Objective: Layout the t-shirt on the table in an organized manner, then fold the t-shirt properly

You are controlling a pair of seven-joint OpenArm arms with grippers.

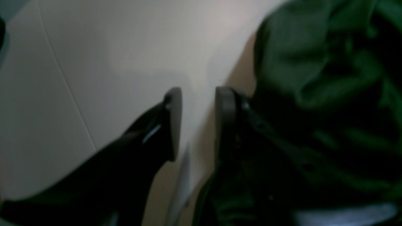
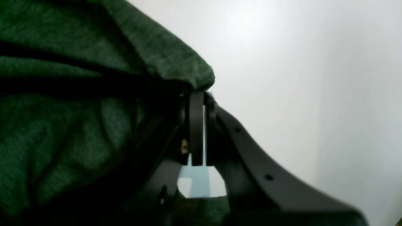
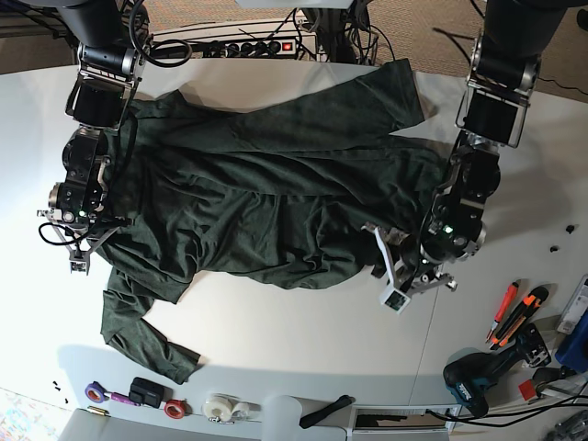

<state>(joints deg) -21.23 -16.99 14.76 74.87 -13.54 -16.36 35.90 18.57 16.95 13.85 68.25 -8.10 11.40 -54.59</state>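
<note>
The dark green t-shirt (image 3: pixel 266 202) lies spread and wrinkled across the white table (image 3: pixel 294 349), with one long sleeve (image 3: pixel 138 331) trailing to the front left. My left gripper (image 1: pixel 198 94) is open and empty, with bare table (image 1: pixel 94 47) between its fingers and the shirt (image 1: pixel 314 62) just to its right. In the base view it (image 3: pixel 393 271) sits at the shirt's lower right hem. My right gripper (image 2: pixel 201 94) is shut at the shirt's edge (image 2: pixel 176 62), fabric draped over its tips. In the base view it (image 3: pixel 81 250) is at the shirt's left side.
An orange-handled cutter (image 3: pixel 510 312) and a drill (image 3: pixel 478 377) lie at the front right. Tape rolls (image 3: pixel 220 407) and small items sit along the front edge. A power strip (image 3: pixel 248 44) is behind the table. The table seam (image 3: pixel 427 322) runs near the left gripper.
</note>
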